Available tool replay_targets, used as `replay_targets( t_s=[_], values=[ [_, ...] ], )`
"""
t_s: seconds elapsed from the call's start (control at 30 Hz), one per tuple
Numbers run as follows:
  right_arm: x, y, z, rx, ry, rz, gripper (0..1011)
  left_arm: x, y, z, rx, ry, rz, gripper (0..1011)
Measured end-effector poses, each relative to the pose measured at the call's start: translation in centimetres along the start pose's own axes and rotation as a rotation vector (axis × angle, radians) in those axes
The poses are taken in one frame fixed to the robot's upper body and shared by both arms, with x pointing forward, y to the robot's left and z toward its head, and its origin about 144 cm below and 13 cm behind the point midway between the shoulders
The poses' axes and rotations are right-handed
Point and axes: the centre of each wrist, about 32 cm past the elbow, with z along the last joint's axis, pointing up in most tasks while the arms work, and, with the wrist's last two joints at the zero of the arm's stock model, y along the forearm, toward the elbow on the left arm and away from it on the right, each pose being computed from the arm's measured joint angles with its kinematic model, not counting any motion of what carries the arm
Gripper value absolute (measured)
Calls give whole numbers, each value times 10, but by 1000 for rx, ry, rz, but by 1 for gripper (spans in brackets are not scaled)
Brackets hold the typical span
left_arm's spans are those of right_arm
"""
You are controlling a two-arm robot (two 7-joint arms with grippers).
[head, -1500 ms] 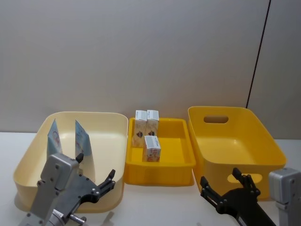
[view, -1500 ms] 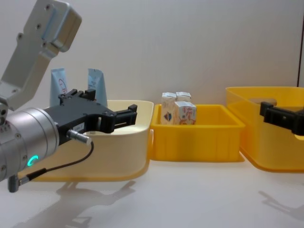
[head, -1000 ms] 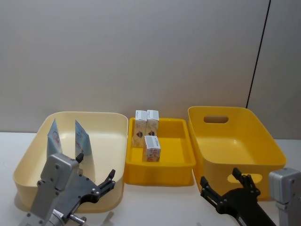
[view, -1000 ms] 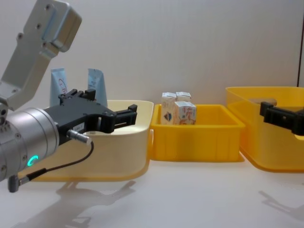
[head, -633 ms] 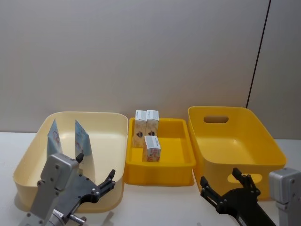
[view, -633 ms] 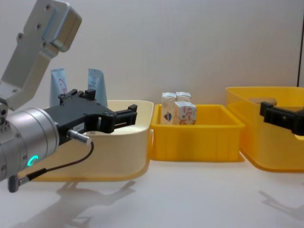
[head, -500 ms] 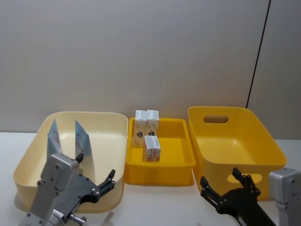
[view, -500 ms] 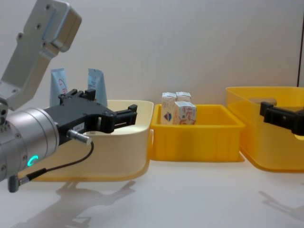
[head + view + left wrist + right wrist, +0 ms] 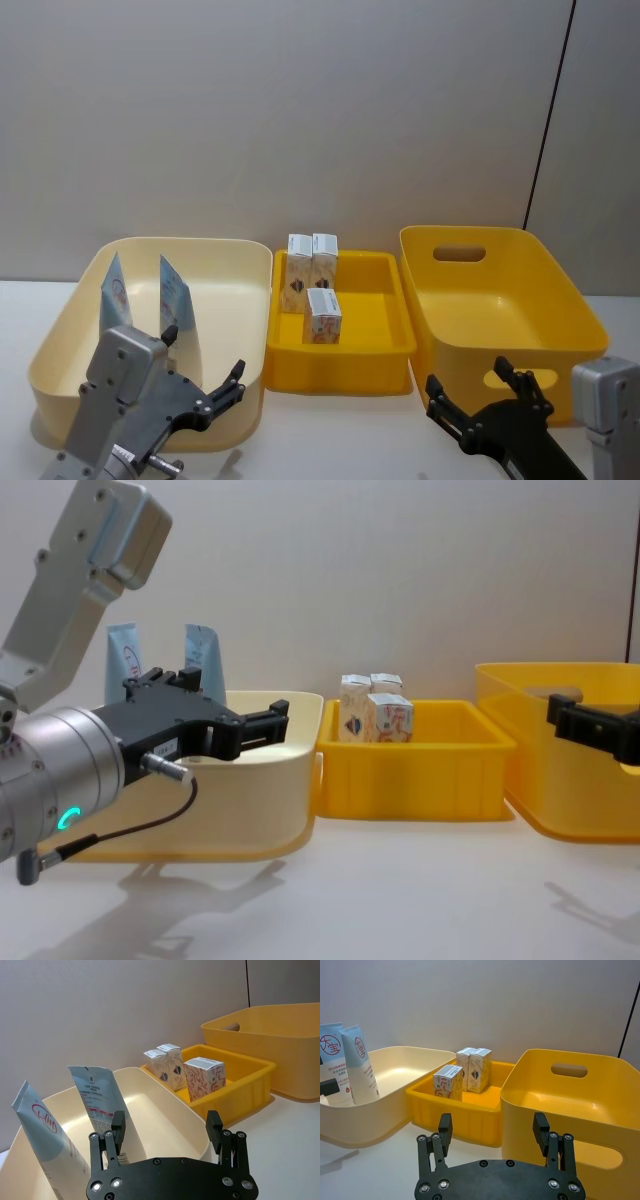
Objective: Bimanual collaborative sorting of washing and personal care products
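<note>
Nothing has shifted over the last second and a half on the white tabletop (image 9: 340, 430): both arms of the Alpha Bot 2 remain halted and every product sits where it was. At lower left of the head view the left hand (image 9: 205, 352) hovers at the near side of the cream bin (image 9: 175, 241), fingers spread wide and gripping nothing, aimed toward the two light-blue squeeze tubes (image 9: 114, 292) that stand upright, crimped ends up, side by side in the bin's left and middle part. At lower right the right hand (image 9: 468, 375) waits low before the near wall of the deep yellow bin (image 9: 560, 290), its fingers equally wide apart and bare. At centre frame, three small white cartons (image 9: 323, 315) printed in orange and blue stand in the shallow yellow tray (image 9: 338, 370), two side by side at the far wall and one nearer the middle. The deep bin's floor shows bare. The stillness suggests a pause between moves, not a grasp under way. With tubes and cartons already in separate containers, the sorting is either complete or waiting on a first pick, and the frames do not settle which.
</note>
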Motion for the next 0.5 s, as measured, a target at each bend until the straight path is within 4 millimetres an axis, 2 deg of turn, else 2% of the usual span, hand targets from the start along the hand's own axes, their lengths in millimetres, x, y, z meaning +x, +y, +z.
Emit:
replay_targets(
  t_s=[0.5],
  values=[
    [0, 0, 0, 0, 0, 0, 1001, 0, 0, 0, 0, 0, 0, 1003]
  ],
)
